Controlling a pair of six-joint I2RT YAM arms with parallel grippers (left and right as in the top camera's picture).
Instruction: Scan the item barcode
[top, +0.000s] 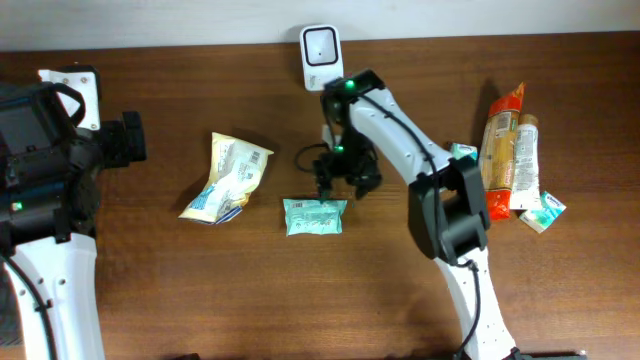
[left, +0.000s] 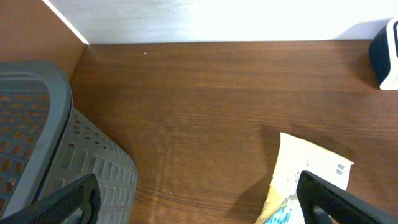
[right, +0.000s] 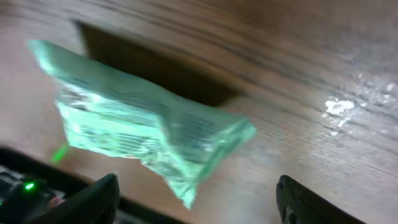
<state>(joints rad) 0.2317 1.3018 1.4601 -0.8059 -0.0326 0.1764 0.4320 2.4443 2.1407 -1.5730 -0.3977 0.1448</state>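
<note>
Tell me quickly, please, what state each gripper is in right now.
Left gripper: open, holding nothing.
Right gripper: open, fingers spread wide; the green packet is not gripped.

Mock checkout — scanner (top: 319, 48), snack packets (top: 512, 150), basket (left: 37, 143)

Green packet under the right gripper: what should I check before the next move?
1. Right gripper clear of the green packet: ok. The jaws stand open, with the packet below them.
2. Packet settled on the table: cannot tell. The right wrist view is blurred.
3. Barcode side readable: cannot tell. The print is too blurred to make out.
4. Scanner unobstructed at the table's far edge: ok.
5. Left gripper open and empty: ok.
6. Yellow bag apart from the packet: ok. There is bare table between them.
</note>
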